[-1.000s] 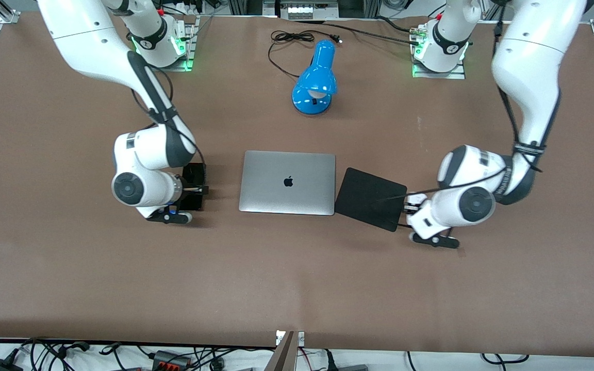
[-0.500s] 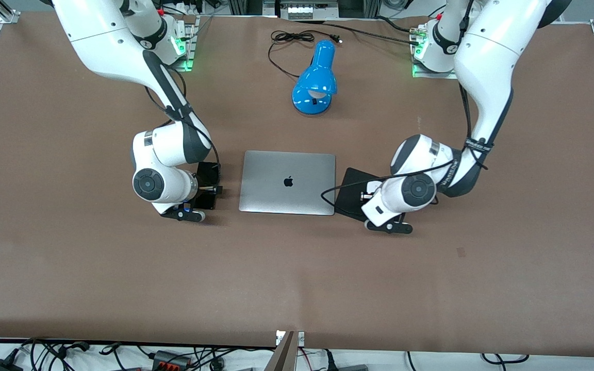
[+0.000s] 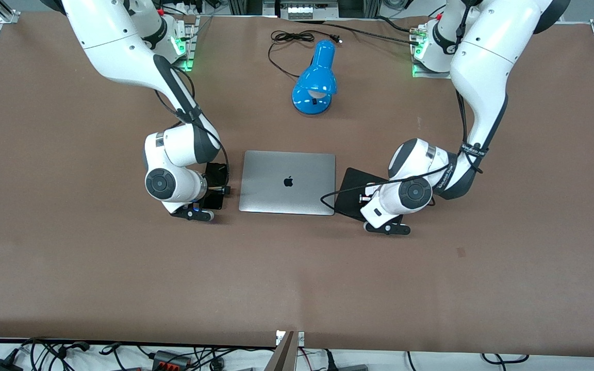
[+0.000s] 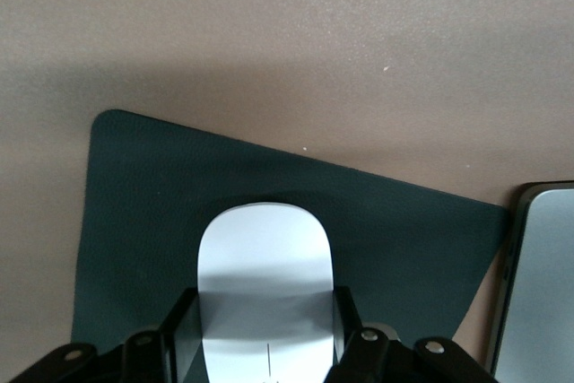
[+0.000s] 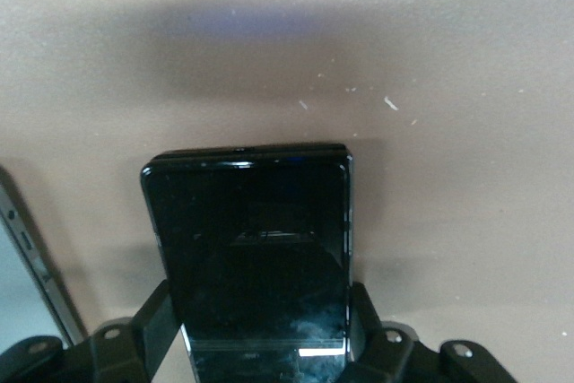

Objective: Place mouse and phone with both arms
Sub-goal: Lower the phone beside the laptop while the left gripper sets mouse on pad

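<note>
My left gripper [image 3: 368,197] is shut on the white mouse [image 4: 265,284] and holds it low over the black mouse pad [image 3: 351,188], which also shows in the left wrist view [image 4: 404,248]. The wrist hides most of the mouse in the front view. My right gripper [image 3: 214,190] is shut on the black phone [image 5: 251,239], also seen in the front view [image 3: 216,175]. It holds the phone low over bare table beside the laptop, toward the right arm's end. In the wrist views the left gripper [image 4: 265,320] and right gripper [image 5: 260,316] clamp the sides of their objects.
A closed silver laptop [image 3: 287,182] lies between the phone and the mouse pad; its edge shows in both wrist views [image 4: 547,284] [image 5: 27,266]. A blue desk lamp [image 3: 315,80] with a black cable [image 3: 289,37] lies farther from the front camera.
The left gripper has carried the mouse from the pad's outer edge to over the pad, toward the laptop. The right gripper has carried the phone closer to the laptop.
</note>
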You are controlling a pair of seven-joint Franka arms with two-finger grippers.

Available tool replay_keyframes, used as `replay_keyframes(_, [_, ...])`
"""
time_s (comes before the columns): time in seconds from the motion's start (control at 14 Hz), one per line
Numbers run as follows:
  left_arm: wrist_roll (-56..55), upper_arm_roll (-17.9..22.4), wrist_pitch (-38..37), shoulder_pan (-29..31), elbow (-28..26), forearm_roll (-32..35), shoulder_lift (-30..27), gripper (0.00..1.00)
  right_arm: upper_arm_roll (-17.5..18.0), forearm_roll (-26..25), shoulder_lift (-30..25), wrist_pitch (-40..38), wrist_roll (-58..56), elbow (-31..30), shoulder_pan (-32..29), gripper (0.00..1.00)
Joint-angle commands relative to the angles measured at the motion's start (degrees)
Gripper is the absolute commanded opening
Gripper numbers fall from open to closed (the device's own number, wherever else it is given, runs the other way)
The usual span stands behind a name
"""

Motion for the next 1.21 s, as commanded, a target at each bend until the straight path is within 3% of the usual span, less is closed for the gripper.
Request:
replay_keyframes(0.0, [-0.13, 0.09, 0.65, 0.14, 0.56, -0.91, 0.48, 0.61, -0.29, 1.10, 0.20, 0.48, 0.06, 0.39, 1.13, 0.38])
replay_keyframes(0.14, [-0.13, 0.18, 1.01, 0.49, 0.56, -0.91, 0.74, 0.61, -0.29, 0.75, 0.20, 0.39, -0.21, 0.39, 1.22, 0.38])
replay_keyframes(0.36, [-0.22, 0.18, 1.01, 0.49, 0.65, -1.00, 0.92, 0.77, -0.29, 0.48, 0.20, 0.30, -0.29, 0.48, 1.57, 0.41])
replay_keyframes(0.43, [-0.22, 0.27, 1.01, 0.49, 0.65, -0.91, 0.92, 0.81, -0.29, 0.83, 0.11, 0.30, 0.49, 0.48, 1.57, 0.78])
replay_keyframes(0.5, [-0.22, 0.35, 1.01, 0.58, 0.65, -0.91, 0.74, 0.83, -0.29, 1.44, -0.15, 0.22, 1.11, 0.48, 1.49, 1.00])
replay_keyframes(0.71, [0.39, 0.44, 0.66, 2.76, 0.83, -0.82, -0.22, 0.89, -0.90, 1.45, -2.86, -3.37, -0.11, 3.45, 0.43, 1.00])
replay_keyframes(1.0, [0.40, 0.09, -0.92, 6.11, 0.83, -0.82, -4.52, 1.00, -0.99, 0.39, -6.56, -12.68, -1.86, 11.71, -3.07, 1.00])
replay_keyframes(1.14, [0.22, 0.35, -3.46, 6.90, 0.83, -0.39, -7.24, 1.00, -0.99, 0.39, -8.93, -17.87, -3.63, 16.19, -6.06, 1.00])
